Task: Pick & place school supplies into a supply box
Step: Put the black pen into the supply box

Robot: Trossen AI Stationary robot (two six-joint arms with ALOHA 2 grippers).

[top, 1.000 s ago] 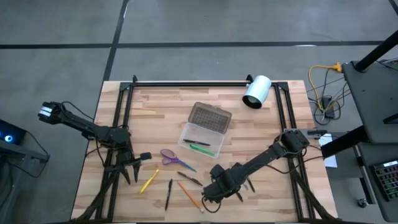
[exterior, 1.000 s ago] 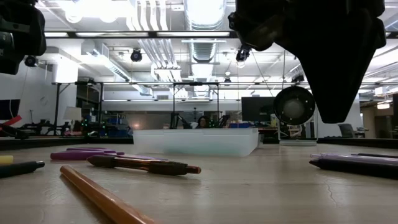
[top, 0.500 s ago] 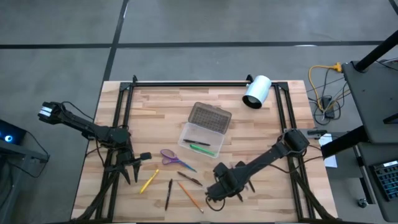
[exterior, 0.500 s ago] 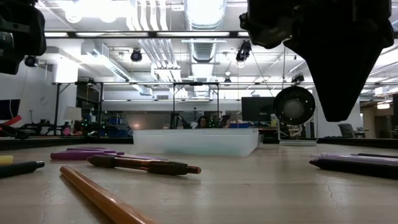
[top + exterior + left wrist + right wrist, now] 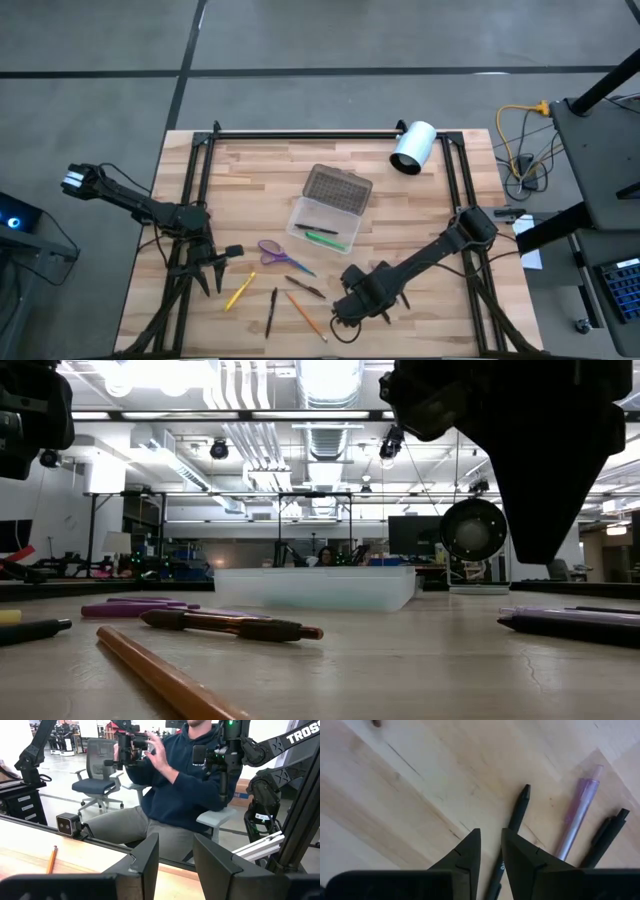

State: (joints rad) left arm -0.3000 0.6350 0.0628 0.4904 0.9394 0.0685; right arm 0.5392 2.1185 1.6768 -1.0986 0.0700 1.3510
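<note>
Nearest the front edge of the pale planked wooden bench (image 5: pixel 250 175), seen from above: thin orange pencil (image 5: pixel 300 314), lying diagonally, and short black pen (image 5: pixel 271 311), long axis running nearly front to back. Just right of them, right claw (image 5: pixel 352 312) low over the boards, slim dark wedge fingers (image 5: pixel 465 855) parted by a narrow gap, gripping nothing. Directly ahead of those fingers in the right wrist view: matte black pen (image 5: pixel 518 810), translucent purple pen (image 5: pixel 577 817) and a second black pen (image 5: pixel 605 837), side by side, roughly parallel, all slanting the same way. Farther in, yellow pencil (image 5: pixel 240 291) on a slant beside the left claw (image 5: pixel 207 268); that claw's blunt dark fingers (image 5: pixel 145 860) parted, empty, aimed past the bench edge at a seated person (image 5: pixel 185 785). Behind the pencils, dark brown pen (image 5: pixel 304 288) and purple-handled scissors (image 5: pixel 272 251), blades pointing toward the right claw. Mid-bench, clear rectangular supply box (image 5: pixel 322 229), dotted grey lid (image 5: pixel 336 188) swung open behind it, green pen (image 5: pixel 322 238) inside along the box's length. Farthest back, smooth white cylinder (image 5: pixel 413 147) on its side.
</note>
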